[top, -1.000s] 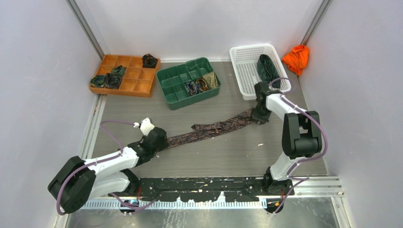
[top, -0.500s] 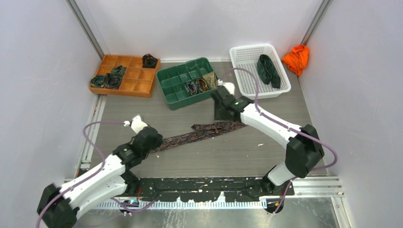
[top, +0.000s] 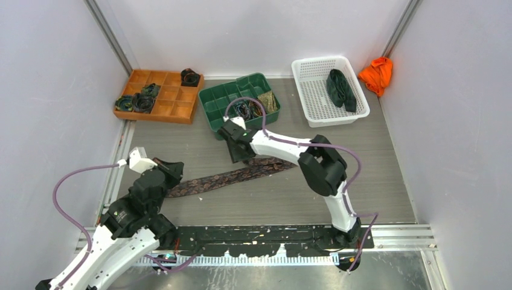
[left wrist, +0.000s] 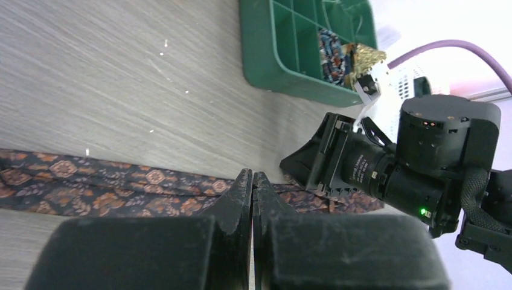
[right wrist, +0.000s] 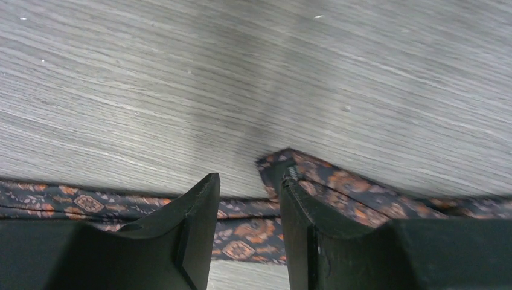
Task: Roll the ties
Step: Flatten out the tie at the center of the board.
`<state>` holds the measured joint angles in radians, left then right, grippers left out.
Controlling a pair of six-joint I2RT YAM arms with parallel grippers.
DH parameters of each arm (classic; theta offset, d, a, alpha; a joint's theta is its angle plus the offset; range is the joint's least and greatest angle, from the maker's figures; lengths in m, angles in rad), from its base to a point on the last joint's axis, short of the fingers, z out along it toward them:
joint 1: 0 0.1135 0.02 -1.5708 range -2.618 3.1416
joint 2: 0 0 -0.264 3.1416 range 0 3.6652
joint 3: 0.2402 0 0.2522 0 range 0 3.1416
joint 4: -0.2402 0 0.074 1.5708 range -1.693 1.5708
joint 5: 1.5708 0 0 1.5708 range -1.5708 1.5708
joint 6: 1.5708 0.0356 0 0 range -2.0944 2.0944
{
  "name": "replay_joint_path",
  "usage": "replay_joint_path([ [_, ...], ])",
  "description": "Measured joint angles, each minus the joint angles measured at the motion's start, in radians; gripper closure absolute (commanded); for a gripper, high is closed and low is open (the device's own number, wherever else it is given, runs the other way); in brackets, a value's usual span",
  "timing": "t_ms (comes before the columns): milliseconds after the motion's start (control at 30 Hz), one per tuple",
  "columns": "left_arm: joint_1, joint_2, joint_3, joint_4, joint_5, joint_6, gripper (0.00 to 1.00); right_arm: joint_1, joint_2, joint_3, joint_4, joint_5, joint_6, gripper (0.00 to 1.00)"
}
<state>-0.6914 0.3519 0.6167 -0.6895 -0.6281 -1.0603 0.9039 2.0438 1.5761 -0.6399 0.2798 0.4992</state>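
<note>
A dark brown tie point(top: 211, 180) with an orange pattern lies stretched across the table, its right part folded back on itself. My right gripper point(top: 240, 156) stands open low over that fold. In the right wrist view the right gripper point(right wrist: 249, 176) has the tie point(right wrist: 253, 232) under the gap, and the folded tip touches the right finger point(right wrist: 302, 211). My left gripper point(top: 171, 170) hovers near the tie's left end. In the left wrist view the left gripper point(left wrist: 252, 175) is shut, nothing visibly pinched, with the tie point(left wrist: 90, 187) on the table below.
An orange tray point(top: 172, 104) at the back left holds several rolled ties point(top: 137, 103). A green tray point(top: 218, 113) behind the right gripper holds more coils point(top: 253, 107). A white basket point(top: 311, 90) holds a dark green tie point(top: 340, 89). An orange cloth point(top: 376, 74) lies at the back right.
My right arm swung from beside the basket leftward to the tie's middle and its jaws opened. My left arm drew back to the left. The tie stayed in place, its fold unchanged.
</note>
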Motion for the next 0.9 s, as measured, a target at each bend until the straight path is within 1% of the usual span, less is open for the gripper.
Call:
replay_joint_path([
  [133,0.000,-0.006,0.000,-0.052,-0.006,-0.001,1.00,0.022,0.070,0.031,-0.006,-0.004,0.007,0.54],
  [300,0.000,-0.037,0.000,-0.084,-0.023,-0.001,1.00,0.017,0.082,0.023,-0.027,0.026,0.024,0.59],
  [433,0.000,-0.045,0.000,-0.093,-0.032,-0.001,1.00,0.012,0.082,0.021,-0.041,0.058,0.035,0.71],
  [500,0.000,-0.045,0.000,-0.094,-0.034,-0.001,1.00,0.007,0.084,0.021,-0.042,0.064,0.044,0.74],
  [667,0.000,-0.045,0.000,-0.094,-0.034,-0.001,1.00,-0.012,0.086,0.021,-0.037,0.053,0.056,0.86],
  [767,0.000,-0.045,-0.001,-0.094,-0.034,-0.001,1.00,-0.032,0.086,0.017,-0.022,0.039,0.055,0.98],
  [900,0.000,-0.043,-0.006,-0.094,-0.033,-0.001,1.00,-0.048,0.074,-0.005,0.009,0.035,0.055,0.99],
])
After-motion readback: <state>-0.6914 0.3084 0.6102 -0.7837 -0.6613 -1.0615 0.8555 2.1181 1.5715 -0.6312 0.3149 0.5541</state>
